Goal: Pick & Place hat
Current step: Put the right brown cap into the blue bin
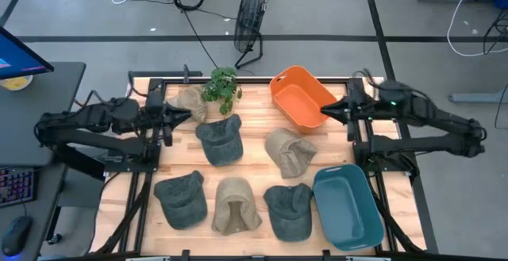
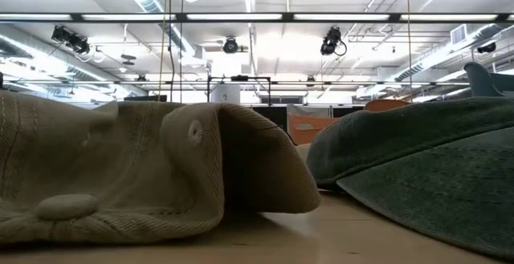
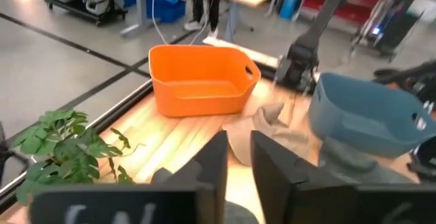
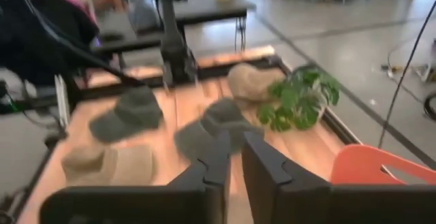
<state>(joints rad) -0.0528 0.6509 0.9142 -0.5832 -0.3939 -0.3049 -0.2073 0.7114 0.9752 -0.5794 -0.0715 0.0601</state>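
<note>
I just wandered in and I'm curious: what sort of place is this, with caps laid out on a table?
Most likely a robotics lab or workshop in a big industrial hall. A wooden table stands on bare concrete with loose cables and a floor fan, and ceiling-hung cameras sit among strip lights and exposed ducts.
</note>
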